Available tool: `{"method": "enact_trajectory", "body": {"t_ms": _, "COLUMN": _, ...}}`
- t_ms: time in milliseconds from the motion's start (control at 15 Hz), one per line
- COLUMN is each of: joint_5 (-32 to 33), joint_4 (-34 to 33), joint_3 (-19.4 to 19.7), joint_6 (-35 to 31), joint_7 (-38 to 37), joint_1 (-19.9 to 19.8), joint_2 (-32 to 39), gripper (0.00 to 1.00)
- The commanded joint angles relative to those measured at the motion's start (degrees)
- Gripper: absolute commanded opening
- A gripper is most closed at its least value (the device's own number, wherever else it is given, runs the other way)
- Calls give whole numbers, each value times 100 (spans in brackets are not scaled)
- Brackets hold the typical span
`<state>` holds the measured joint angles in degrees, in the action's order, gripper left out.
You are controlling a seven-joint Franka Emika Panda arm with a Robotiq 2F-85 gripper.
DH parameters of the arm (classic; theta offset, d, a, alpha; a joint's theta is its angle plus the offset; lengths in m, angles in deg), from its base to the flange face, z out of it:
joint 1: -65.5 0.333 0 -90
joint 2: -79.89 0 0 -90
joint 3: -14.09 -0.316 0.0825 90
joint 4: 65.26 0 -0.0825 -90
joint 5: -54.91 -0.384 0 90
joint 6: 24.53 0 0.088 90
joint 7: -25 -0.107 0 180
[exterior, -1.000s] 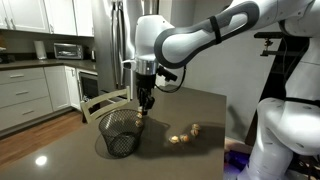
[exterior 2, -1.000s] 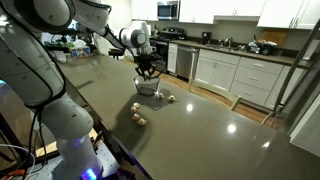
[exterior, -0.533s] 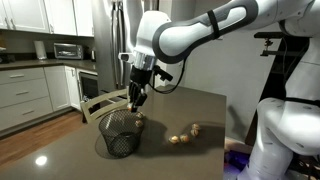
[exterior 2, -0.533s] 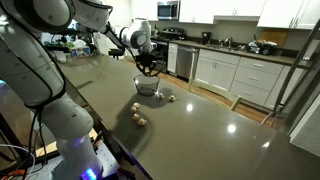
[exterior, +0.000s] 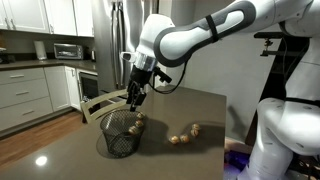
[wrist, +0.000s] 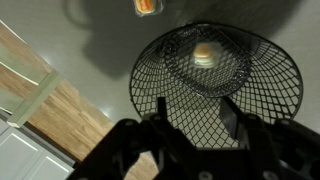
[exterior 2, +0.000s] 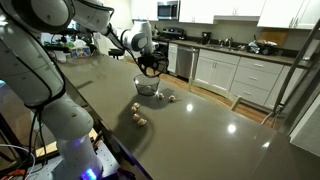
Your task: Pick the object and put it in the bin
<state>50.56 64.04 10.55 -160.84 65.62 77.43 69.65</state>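
The black wire-mesh bin (exterior: 119,137) stands on the dark table and also shows in the other exterior view (exterior 2: 147,87). In the wrist view its rim (wrist: 140,60) takes up about half the frame's width, and one tan lump (wrist: 204,55) is falling into the bin. My gripper (exterior: 133,100) hangs just above the bin, open and empty. It shows in the other exterior view (exterior 2: 150,68) too, and in the wrist view (wrist: 196,115) its fingers are apart with only mesh between them. Another tan lump (wrist: 147,6) lies on the table just outside the bin (exterior: 141,118).
More tan lumps lie on the table away from the bin (exterior: 177,139) (exterior: 195,129), also shown in an exterior view (exterior 2: 141,120) (exterior 2: 135,107). The table's edge (exterior: 222,120) is close to them. Kitchen cabinets (exterior: 22,95) stand beyond the table.
My gripper has risen a little and shifted sideways near the rim of the bin. The bin and the lumps on the table have not moved.
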Motion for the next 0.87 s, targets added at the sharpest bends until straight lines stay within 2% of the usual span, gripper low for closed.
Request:
{"method": "enact_trajectory", "body": {"t_ms": 0, "joint_5": -200, "joint_4": 130, "joint_3": 54, "joint_6": -89, "joint_7": 325, "joint_1": -17, "joint_2": -110, "gripper": 88}}
{"method": "enact_trajectory", "body": {"t_ms": 67, "joint_5": -188, "joint_4": 138, "joint_3": 58, "joint_6": -98, "joint_7": 315, "joint_1": -21, "joint_2": -113, "gripper": 95}}
{"method": "enact_trajectory", "body": {"t_ms": 200, "joint_5": -142, "joint_4": 146, "joint_3": 57, "joint_6": -75, "joint_7": 263, "joint_1": -32, "joint_2": -127, "gripper": 100}}
{"method": "enact_trajectory", "body": {"t_ms": 267, "joint_5": -4, "joint_4": 7, "joint_3": -8, "joint_6": 19, "joint_7": 9, "joint_1": -48, "joint_2": 1, "gripper": 89}}
{"method": "enact_trajectory", "body": {"t_ms": 400, "joint_5": -4, "joint_4": 10, "joint_3": -4, "joint_6": 19, "joint_7": 10, "joint_1": -49, "joint_2": 0, "gripper": 100}}
{"method": "enact_trajectory", "body": {"t_ms": 800, "joint_5": -4, "joint_4": 14, "joint_3": -3, "joint_6": 19, "joint_7": 10, "joint_1": -48, "joint_2": -5, "gripper": 100}}
